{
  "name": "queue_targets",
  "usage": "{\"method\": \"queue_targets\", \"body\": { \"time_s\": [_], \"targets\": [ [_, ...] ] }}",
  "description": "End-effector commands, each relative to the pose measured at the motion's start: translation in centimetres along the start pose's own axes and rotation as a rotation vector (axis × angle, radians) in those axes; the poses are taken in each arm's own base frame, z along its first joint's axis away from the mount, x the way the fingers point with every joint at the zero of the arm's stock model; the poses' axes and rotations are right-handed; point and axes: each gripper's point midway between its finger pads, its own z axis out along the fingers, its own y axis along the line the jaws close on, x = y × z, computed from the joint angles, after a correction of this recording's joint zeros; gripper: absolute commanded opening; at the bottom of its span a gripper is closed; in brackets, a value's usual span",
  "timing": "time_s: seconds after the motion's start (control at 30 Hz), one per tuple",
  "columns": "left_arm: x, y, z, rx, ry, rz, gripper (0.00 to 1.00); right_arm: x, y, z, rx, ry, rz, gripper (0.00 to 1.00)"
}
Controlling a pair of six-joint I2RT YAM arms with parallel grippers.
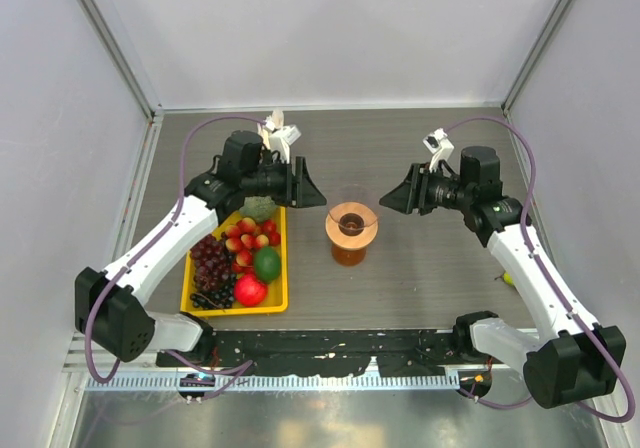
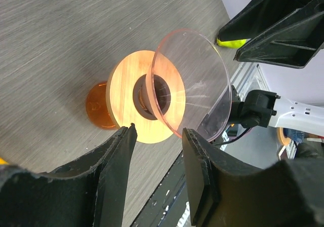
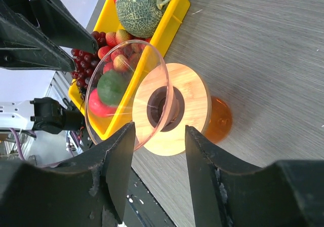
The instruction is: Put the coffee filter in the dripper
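The dripper (image 1: 352,223) stands mid-table on a small jug of amber liquid (image 1: 349,255); its tan ring collar (image 2: 126,85) and clear cone bowl (image 2: 202,75) show, and the bowl looks empty. No single coffee filter is in view. My left gripper (image 1: 315,196) hovers just left of the dripper, and in the left wrist view it (image 2: 159,130) is open with nothing between its fingers. My right gripper (image 1: 390,200) faces it from the right. The right wrist view shows it (image 3: 159,128) open and empty too, just short of the collar (image 3: 195,100).
A yellow tray (image 1: 284,268) of fruit lies left of the dripper, with a melon (image 3: 139,4) at its far end. A cream-white paper bundle (image 1: 278,133) stands behind the left arm. A small yellow-green object (image 1: 508,278) lies near the right arm.
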Motion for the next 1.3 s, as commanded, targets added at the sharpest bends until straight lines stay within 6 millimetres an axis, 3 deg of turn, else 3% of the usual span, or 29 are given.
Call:
{"method": "queue_targets", "body": {
  "time_s": [0.0,0.77,1.27],
  "targets": [
    [-0.1,-1.1,0.0,0.036,0.001,0.001,0.49,-1.4,1.6,-0.2,-0.037,-0.023,-0.022,0.49],
    [1.1,-1.9,2.0,0.068,0.058,0.008,0.47,-0.3,1.6,0.9,-0.056,0.023,-0.012,0.4],
    [2.2,-1.1,2.8,0.052,0.09,-0.006,0.45,0.3,1.0,1.5,-0.036,0.05,-0.011,0.3]
  ]
}}
